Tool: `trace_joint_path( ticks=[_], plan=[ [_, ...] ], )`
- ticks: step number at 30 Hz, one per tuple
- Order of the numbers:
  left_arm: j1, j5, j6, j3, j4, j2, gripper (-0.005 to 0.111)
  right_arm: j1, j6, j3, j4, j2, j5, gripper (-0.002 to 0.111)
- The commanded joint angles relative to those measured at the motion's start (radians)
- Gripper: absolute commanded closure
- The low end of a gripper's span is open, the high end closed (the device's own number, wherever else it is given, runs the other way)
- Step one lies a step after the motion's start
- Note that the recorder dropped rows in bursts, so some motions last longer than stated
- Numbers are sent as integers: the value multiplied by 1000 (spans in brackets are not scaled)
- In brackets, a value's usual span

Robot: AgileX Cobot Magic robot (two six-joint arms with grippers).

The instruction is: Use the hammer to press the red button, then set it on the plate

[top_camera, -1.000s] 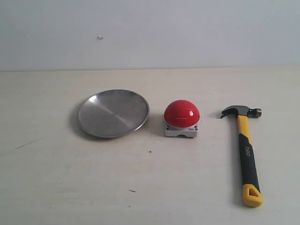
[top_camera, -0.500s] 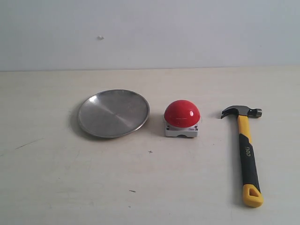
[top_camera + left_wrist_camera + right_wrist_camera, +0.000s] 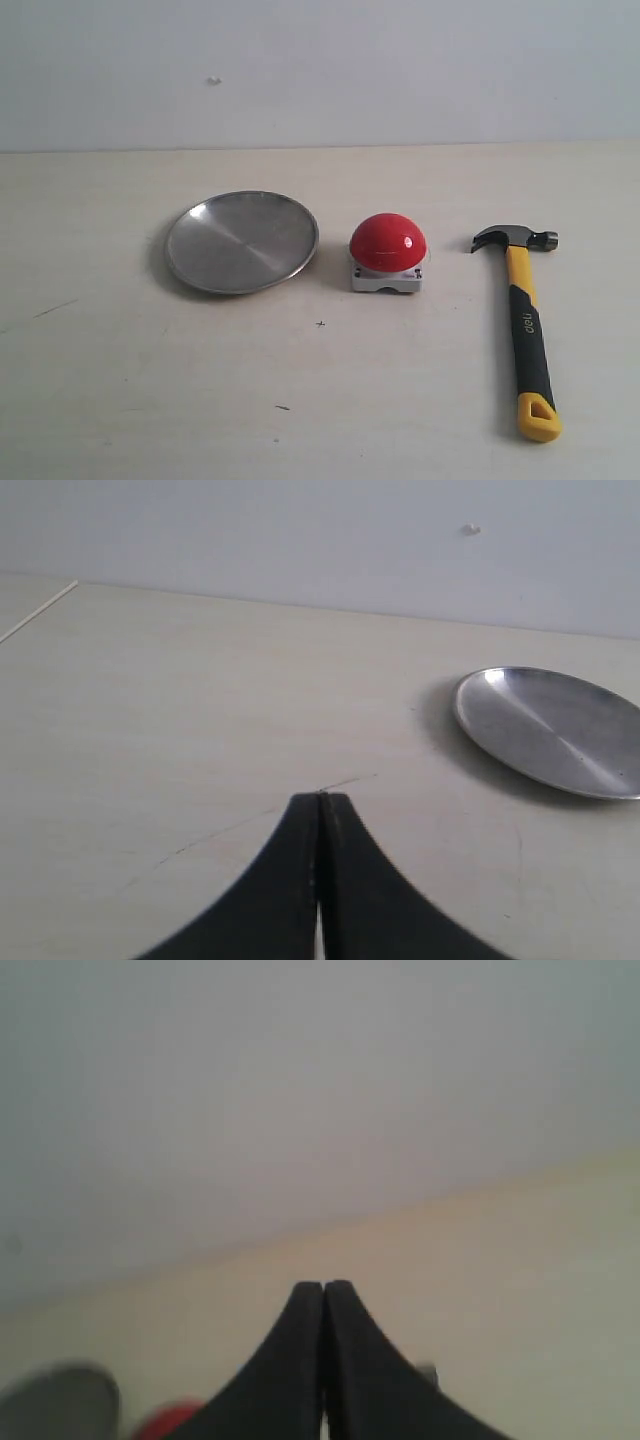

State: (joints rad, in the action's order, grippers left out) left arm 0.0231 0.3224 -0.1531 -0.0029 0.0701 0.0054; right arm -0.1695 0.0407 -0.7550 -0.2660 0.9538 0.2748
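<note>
A: Red button (image 3: 387, 250) sits mid-table, glossy dome on its grey base, nothing touching it.

B: And the hammer (image 3: 527, 330)?

A: Flat on the table (image 3: 320, 400), well apart from the button on the right arm's side. The dark head is about level with the button, claw pointing towards it, and the yellow-and-black handle runs away towards the near edge, ending in the yellow loop.

B: On the button's other side?

A: The plate (image 3: 242, 241), brushed metal, just beside the button but not touching. Nothing in it.

B: Grippers?

A: Left gripper (image 3: 320, 805) has its dark fingers pressed together, holding nothing, well above bare table on the far side of the plate from the button. Right gripper (image 3: 323, 1290) is the same, fingers together and empty-handed. Its camera is blurred, with a red smudge and a grey one just showing beyond the fingers
</note>
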Motion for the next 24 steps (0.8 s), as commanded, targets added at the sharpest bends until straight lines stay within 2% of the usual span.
trace_joint_path(
  ticks=[1,3,9,11,14,16,18,21,24],
  plan=[
    [-3,-3,-4,3,-3,-5,107,-5,-73,-270,90,444,545,108],
    [-3,-3,-4,3,-3,-5,107,-5,-70,-373,104,607,688,108],
    [-3,-3,-4,3,-3,-5,107,-5,-66,-453,59,819,651,106],
    [-3,-3,-4,3,-3,-5,107,7,-66,-490,61,857,656,100],
    [-3,-3,-4,3,-3,-5,107,68,-64,-582,80,936,663,80],
    [-3,-3,-4,3,-3,-5,107,114,19,-648,145,985,663,67],
    [-3,-3,-4,3,-3,-5,107,147,109,-711,229,1053,697,63],
    [-3,-3,-4,3,-3,-5,107,147,144,-768,250,1145,780,63],
    [-3,-3,-4,3,-3,-5,107,147,171,-768,266,1187,747,63]
  ],
)
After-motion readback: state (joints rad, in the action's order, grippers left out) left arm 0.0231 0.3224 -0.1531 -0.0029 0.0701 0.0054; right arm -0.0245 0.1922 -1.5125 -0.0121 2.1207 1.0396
